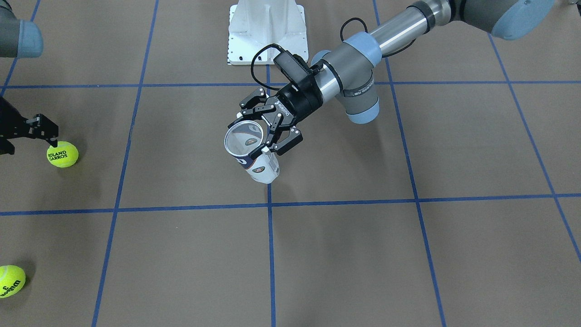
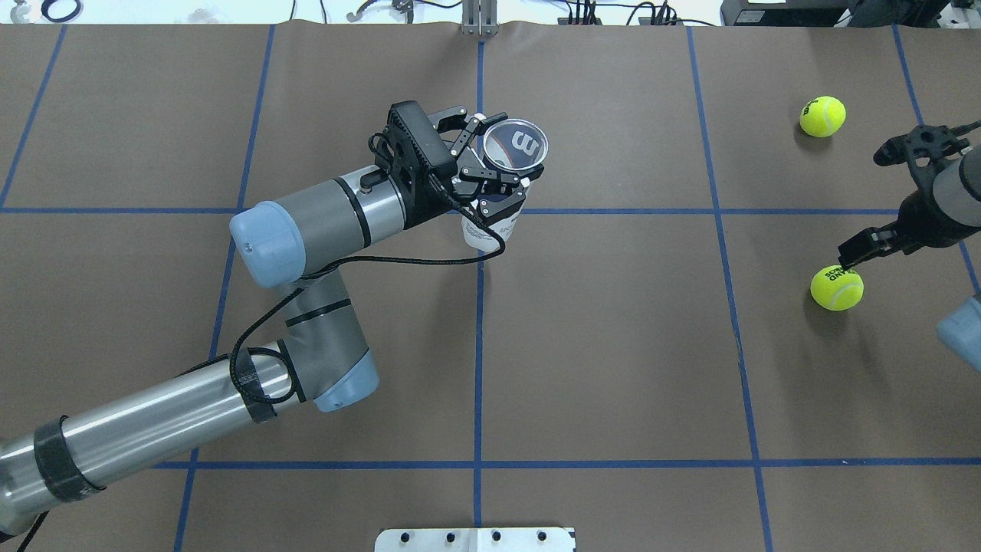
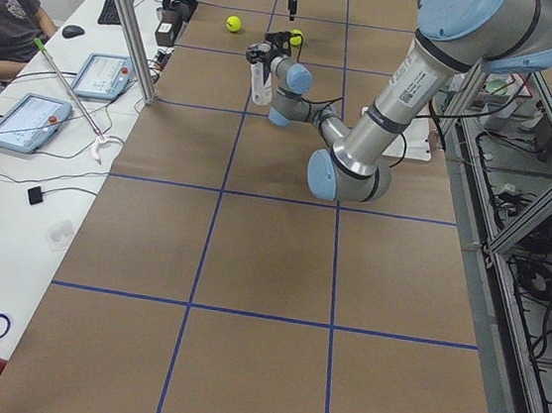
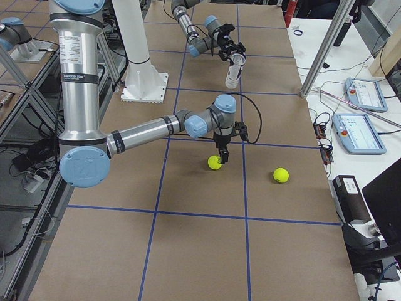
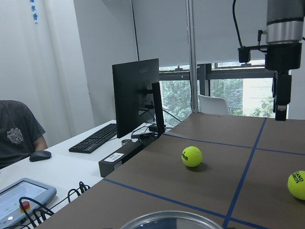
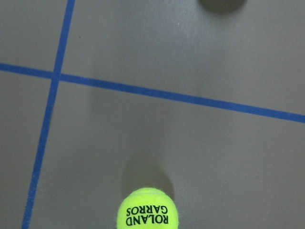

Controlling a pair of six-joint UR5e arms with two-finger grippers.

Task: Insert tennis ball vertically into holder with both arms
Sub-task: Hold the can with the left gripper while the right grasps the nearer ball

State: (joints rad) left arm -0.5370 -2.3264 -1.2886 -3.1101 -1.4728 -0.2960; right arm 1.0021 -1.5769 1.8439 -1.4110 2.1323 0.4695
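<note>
The left gripper (image 2: 490, 172) is closed around the upper part of the holder (image 1: 263, 170) near the table centre, with the long axis nearly upright and the open mouth facing up. The Roland Garros tennis ball (image 2: 836, 287) lies ungripped on the table, well apart on the robot's right. It is just below the right gripper (image 2: 849, 257), the nearer 1 of the 2. This gripper's fingers are fully spread.
</note>
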